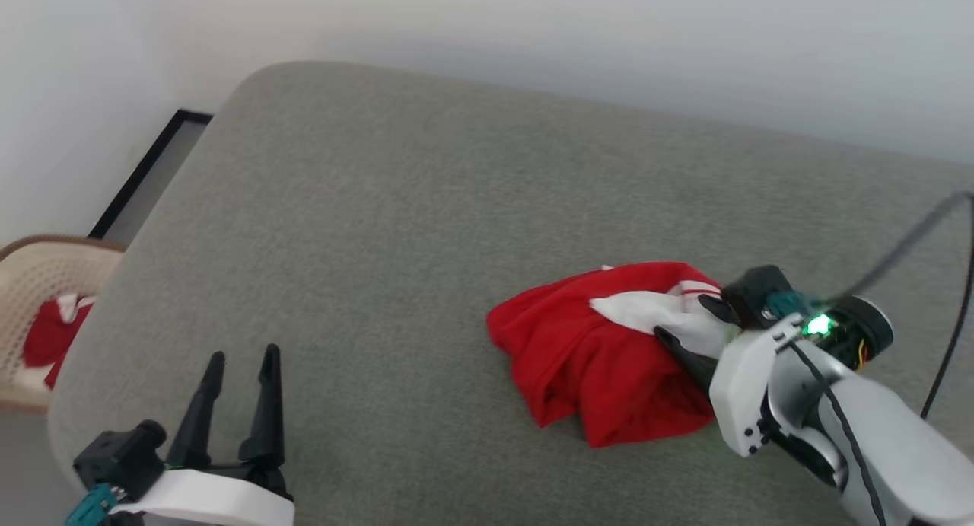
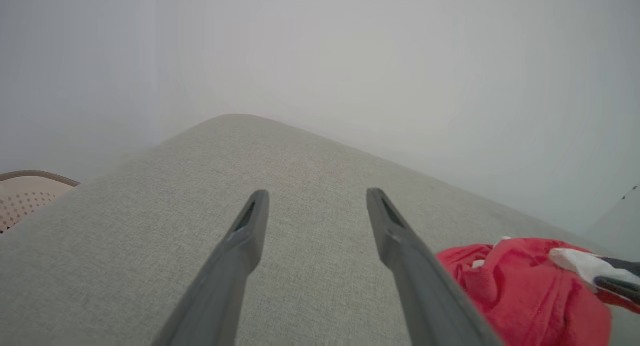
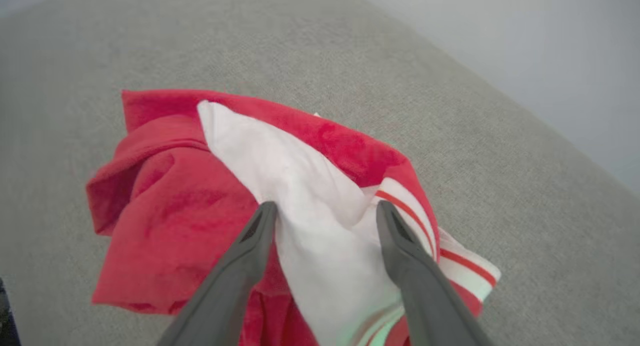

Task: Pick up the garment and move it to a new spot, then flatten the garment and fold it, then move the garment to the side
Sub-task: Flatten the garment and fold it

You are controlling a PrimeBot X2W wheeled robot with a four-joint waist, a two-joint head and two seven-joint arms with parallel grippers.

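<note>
The garment [image 1: 593,358] lies crumpled on the grey cushioned surface [image 1: 380,229], right of centre: red cloth with a white sleeve on top and striped trim. My right gripper [image 1: 683,318] reaches in from the right and is open. In the right wrist view its fingers straddle the white sleeve of the garment [image 3: 170,211], the right gripper [image 3: 325,208] tips resting on the cloth without pinching it. My left gripper [image 1: 243,352] stands open over bare cushion at the lower left, well apart from the garment. In the left wrist view, the left gripper [image 2: 316,193] holds nothing and the garment [image 2: 520,291] lies to its right.
A beige perforated basket [image 1: 46,282] holding red and white cloth [image 1: 49,332] stands off the cushion's left edge. A black skirting strip runs along the foot of the wall at the far left. A dark cable [image 1: 951,320] hangs by the right arm. A pale wall runs behind.
</note>
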